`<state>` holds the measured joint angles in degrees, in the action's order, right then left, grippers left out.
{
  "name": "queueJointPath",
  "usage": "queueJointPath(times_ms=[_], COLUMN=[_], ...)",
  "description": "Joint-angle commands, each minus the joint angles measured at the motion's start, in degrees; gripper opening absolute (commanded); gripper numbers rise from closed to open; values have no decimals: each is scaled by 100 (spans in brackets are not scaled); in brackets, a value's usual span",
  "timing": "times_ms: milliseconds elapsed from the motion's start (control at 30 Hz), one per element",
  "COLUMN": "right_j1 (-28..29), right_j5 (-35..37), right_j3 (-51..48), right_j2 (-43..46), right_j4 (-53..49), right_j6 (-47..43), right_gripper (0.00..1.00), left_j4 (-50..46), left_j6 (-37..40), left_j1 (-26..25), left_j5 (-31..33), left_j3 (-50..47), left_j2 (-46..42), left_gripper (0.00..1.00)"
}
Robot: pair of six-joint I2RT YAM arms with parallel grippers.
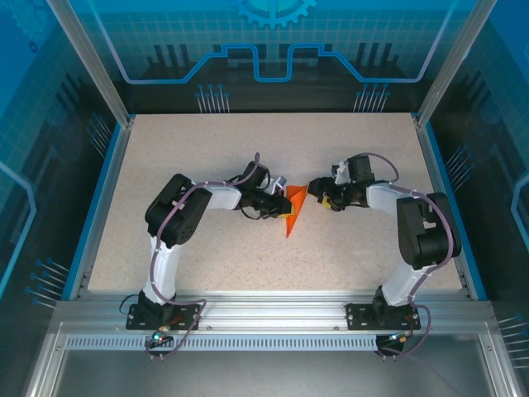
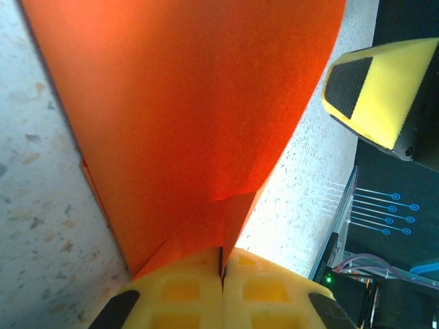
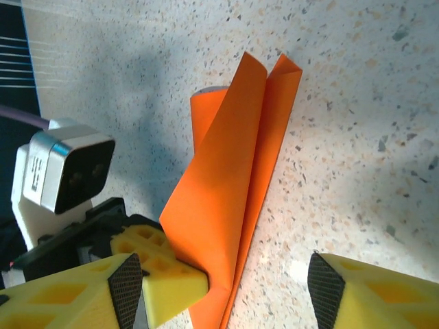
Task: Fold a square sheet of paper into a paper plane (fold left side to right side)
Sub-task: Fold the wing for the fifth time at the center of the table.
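Paper plane [image 1: 293, 207]: bright orange and partly folded into a long pointed shape. It lies mid-table between the two arms, with one layer standing up off the surface.
Left gripper [image 2: 221, 264]: jaws pressed flat together, pinching the edge of the raised orange layer.
Right gripper [image 3: 223, 291]: jaws spread wide, holding nothing. Its fingers stand beside the paper's wide end; contact cannot be told.
Table [image 1: 207, 141]: pale speckled top, with the paper's lower layers resting flat on it.
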<state>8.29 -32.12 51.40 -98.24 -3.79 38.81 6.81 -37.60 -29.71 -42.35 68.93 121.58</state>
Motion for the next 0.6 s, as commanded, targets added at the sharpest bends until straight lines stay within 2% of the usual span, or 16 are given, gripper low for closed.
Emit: queueJointPath(times_ms=[0,367,567], right_j1=[-66,164,324], right_j5=[-199,-188,-211], right_j3=[-68,-315,-131], right_j2=[243,197,22], right_j4=[-43,-150,-122], right_j6=[-298,-551,-444], right_gripper=[67,60,60], left_j4=[75,93,75], left_j6=[-45,-38,5], left_j1=[35,100,178], left_j5=[-138,-100,-79], left_j3=[-29,-107,-161], left_j2=[-165,-134,-140], left_gripper=[2,2,1])
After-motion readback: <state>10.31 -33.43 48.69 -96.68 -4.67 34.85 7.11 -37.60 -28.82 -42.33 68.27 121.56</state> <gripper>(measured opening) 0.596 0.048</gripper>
